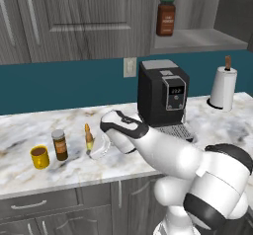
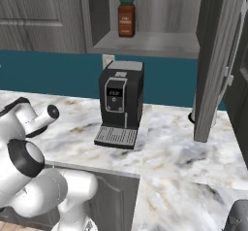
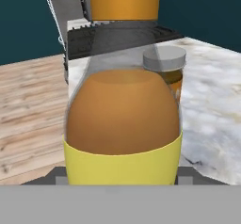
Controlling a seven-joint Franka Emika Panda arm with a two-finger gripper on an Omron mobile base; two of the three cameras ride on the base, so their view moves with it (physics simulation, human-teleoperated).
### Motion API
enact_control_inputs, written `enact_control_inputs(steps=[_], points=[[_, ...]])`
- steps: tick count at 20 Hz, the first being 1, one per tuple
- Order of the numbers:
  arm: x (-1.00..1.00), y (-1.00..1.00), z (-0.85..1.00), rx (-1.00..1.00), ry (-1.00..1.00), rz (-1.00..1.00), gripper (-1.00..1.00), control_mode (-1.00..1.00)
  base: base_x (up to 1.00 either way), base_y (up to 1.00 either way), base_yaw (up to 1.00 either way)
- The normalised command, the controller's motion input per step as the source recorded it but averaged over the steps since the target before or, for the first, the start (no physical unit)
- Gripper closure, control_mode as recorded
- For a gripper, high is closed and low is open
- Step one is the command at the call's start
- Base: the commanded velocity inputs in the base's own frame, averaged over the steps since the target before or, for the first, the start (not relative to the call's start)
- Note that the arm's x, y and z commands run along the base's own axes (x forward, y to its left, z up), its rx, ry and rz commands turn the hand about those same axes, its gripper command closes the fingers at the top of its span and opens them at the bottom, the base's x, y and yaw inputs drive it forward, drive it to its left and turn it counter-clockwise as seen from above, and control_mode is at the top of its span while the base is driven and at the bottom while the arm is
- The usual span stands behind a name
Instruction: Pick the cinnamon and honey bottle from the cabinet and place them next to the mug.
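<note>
Gripper (image 1: 93,149) jaws — hidden behind honey bottle (image 3: 122,119)

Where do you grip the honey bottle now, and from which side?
I grip the honey bottle around its wider amber body, below the narrow pointed cap, since the cap tapers and would likely slip. It is held in the gripper, tilted a little, with the cinnamon close on its left and the mug beyond, and the gripper is on its right, level with its body.

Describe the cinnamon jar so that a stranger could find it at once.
On the marble counter, left of the coffee machine, two small things stand side by side. The cinnamon is the right-hand one: dark brown, grey-lidded, between the yellow mug and the honey bottle held in the gripper.
</note>
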Motion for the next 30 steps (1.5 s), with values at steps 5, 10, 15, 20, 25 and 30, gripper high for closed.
enact_control_inputs(steps=[5, 10, 15, 20, 25, 30], points=[[0.12, 0.17, -0.04, 0.00, 0.00, 0.00, 1.00, -1.00, 0.00, 0.00, 0.00], [0.10, 0.21, -0.15, 0.00, 0.00, 0.00, 1.00, -1.00, 0.00, 0.00, 0.00], [0.00, 0.10, -0.15, 0.00, 0.00, 0.00, 1.00, -1.00, 0.00, 0.00, 0.00], [0.00, 0.11, -0.33, 0.00, 0.00, -0.02, 1.00, -1.00, 0.00, 0.00, 0.00], [0.00, 0.12, -0.37, 0.00, 0.00, -0.02, 1.00, -1.00, 0.00, 0.00, 0.00], [0.02, 0.16, -0.21, 0.00, 0.00, -0.02, 1.00, -1.00, 0.00, 0.00, 0.00]])
